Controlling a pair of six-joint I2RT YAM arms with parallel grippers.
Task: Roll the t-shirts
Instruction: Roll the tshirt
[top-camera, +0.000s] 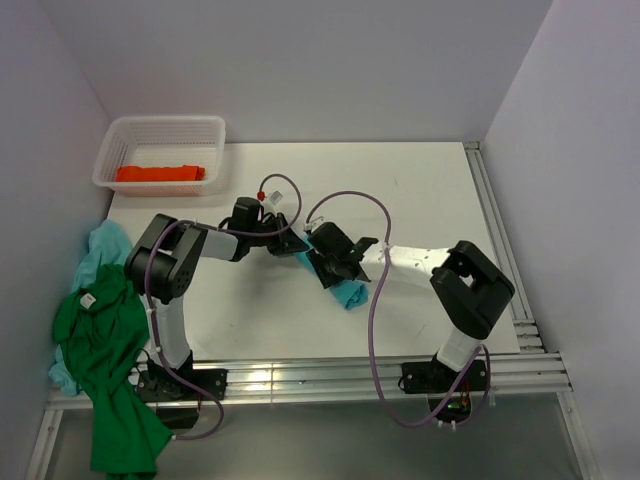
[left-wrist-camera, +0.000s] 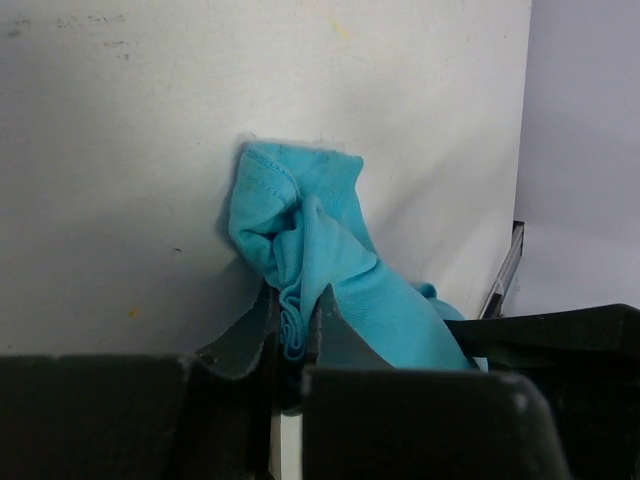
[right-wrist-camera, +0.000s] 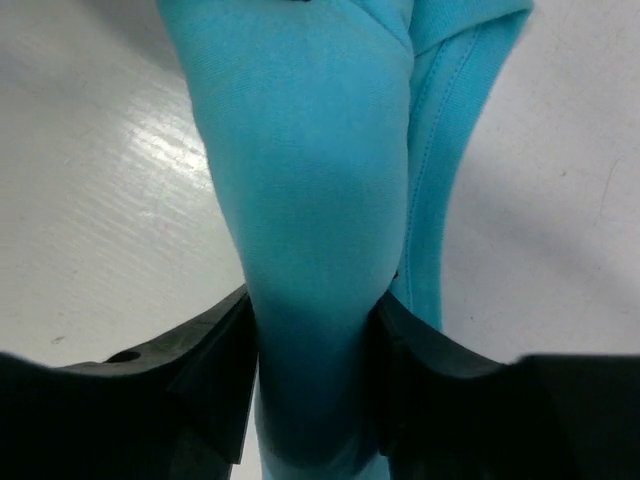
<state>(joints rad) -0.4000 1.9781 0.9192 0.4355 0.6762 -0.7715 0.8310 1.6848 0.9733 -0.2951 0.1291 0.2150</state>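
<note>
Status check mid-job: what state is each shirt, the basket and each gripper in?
Centre turquoise t-shirt: bunched, held by the left gripper.
Left gripper: fingers shut on it.
Right gripper: fingers opening around it.
Basket: upright.
Orange-red t-shirt: rolled bundle, in the basket.
Green t-shirt: unrolled, draped over the left edge of the table.
Other turquoise t-shirt: unrolled, partly under the green one.

bare table (top-camera: 430, 190) right, basket (top-camera: 218, 150), t-shirts (top-camera: 105, 340) left

middle t-shirt (top-camera: 348, 293): was turquoise — plain
left-edge t-shirt (top-camera: 108, 365): was bright green
basket t-shirt (top-camera: 160, 173): was orange-red
basket (top-camera: 170, 121): was white
</note>
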